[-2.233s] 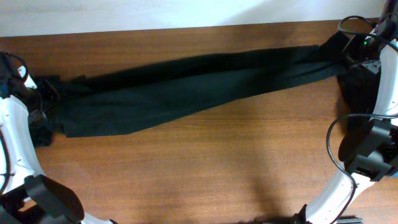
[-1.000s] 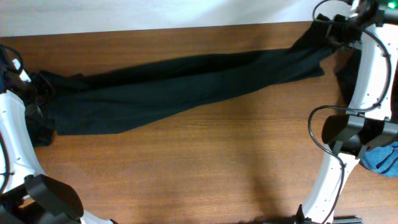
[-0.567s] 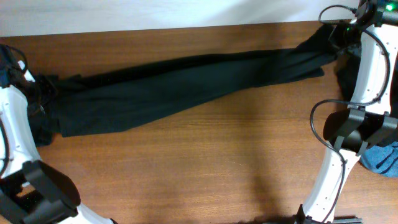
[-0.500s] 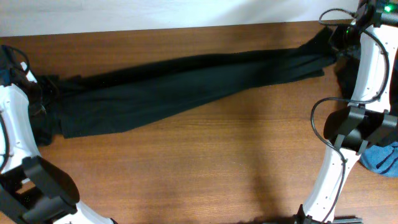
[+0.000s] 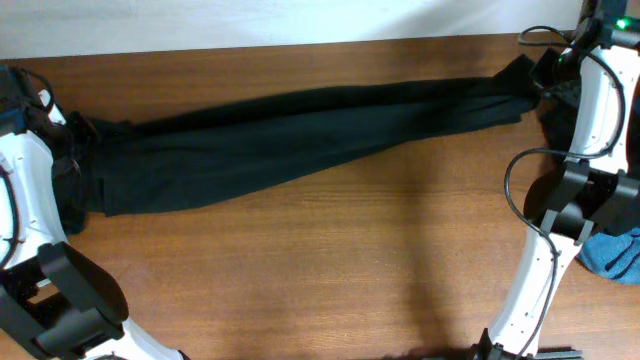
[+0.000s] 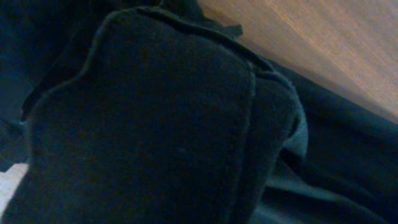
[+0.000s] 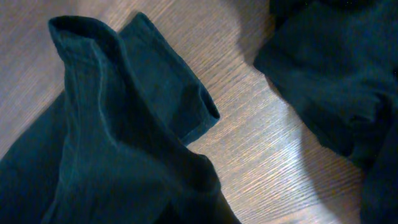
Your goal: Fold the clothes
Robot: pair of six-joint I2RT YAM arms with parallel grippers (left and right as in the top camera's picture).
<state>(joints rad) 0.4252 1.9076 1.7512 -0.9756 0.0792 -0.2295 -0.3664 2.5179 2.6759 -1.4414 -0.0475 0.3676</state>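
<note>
Trousers (image 5: pixel 300 135) stretched left-right, left gripper (image 5: pixel 78 135) and right gripper (image 5: pixel 540 75) clamping ends

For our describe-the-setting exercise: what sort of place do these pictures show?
Probably a robotics lab bench: a white left arm and right arm flank a wooden table, with black trousers stretched between them and a plain white wall behind.

Soft and matt, the long black cloth trousers (image 5: pixel 300 135), hems neatly stitched. The brown wooden table (image 5: pixel 350 270) shows fine straight grain, smooth with a faint sheen. The crumpled blue cloth piece (image 5: pixel 612 255) looks matt. The white arm shells (image 5: pixel 25 195) gleam like smooth plastic.
</note>
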